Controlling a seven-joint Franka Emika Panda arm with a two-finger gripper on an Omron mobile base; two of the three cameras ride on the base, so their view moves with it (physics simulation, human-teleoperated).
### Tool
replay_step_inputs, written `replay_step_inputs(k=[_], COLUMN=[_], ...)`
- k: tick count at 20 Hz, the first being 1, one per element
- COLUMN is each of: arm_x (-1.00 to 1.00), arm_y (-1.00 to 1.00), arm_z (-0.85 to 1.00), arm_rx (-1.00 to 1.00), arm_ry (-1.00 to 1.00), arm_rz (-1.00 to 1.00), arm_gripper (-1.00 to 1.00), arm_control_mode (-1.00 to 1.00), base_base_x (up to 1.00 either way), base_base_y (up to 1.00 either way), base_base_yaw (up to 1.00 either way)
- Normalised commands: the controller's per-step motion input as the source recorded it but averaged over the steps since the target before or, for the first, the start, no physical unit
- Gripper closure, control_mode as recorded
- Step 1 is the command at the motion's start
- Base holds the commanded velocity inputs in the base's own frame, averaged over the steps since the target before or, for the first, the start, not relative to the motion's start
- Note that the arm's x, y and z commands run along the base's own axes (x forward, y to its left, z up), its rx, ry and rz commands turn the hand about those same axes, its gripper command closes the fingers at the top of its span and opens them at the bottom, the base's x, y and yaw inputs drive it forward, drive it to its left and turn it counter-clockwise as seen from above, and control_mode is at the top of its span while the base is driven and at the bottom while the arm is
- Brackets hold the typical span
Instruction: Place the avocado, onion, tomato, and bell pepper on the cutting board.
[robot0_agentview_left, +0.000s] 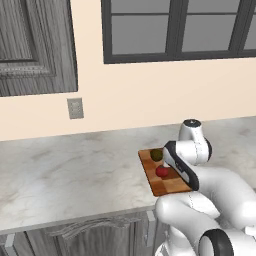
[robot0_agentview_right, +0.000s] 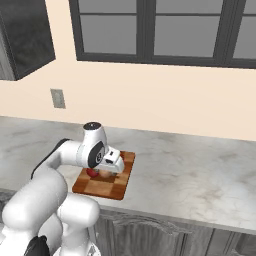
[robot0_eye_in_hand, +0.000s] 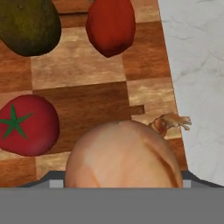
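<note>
1. Marble tabletop (robot0_agentview_left: 65, 175) under a window wall; checkered cutting board (robot0_agentview_left: 167, 186) near its front edge, directly ahead of the arm.
2. Onion (robot0_eye_in_hand: 124, 155) sits low in the hand view, between the jaws and just over the board's near-right part. Grip looks to be on it, jaws held partway apart by its width; finger contact itself hidden behind the bulb.
3. Probably carried low so the release is short and the round bulb doesn't roll off the edge.
4. Avocado (robot0_eye_in_hand: 28, 26), red bell pepper (robot0_eye_in_hand: 111, 26) and tomato (robot0_eye_in_hand: 26, 124) lie on the board, apart from each other.
5. Free patch beneath the onion, near the tomato, not touching.
6. Gripper (robot0_agentview_right: 112, 167) hangs over the board.
7. Judgement: last item, only set-down left. Risk: board edge just right of the onion.
</note>
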Motion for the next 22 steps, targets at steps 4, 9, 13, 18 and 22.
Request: replay_step_inputs(k=[4,9,13,18,22], arm_x=[0.11,0.0,0.0,0.0,0.0], arm_y=[-0.12,-0.07,0.0,0.0,0.0], arm_z=[-0.12,-0.17,-0.24,-0.16,-0.15], arm_rx=[0.0,0.0,0.01,0.01,0.01], arm_ry=[0.05,0.01,0.0,0.0,0.0], arm_rz=[0.0,0.0,0.0,0.0,0.0], arm_gripper=[1.0,1.0,1.0,1.0,1.0], arm_control_mode=[-1.0,-1.0,-1.0,-1.0,-1.0], base_base_x=[0.0,0.0,0.0,0.0,0.0], base_base_y=[0.0,0.0,0.0,0.0,0.0], base_base_yaw=[0.0,0.0,0.0,0.0,0.0])
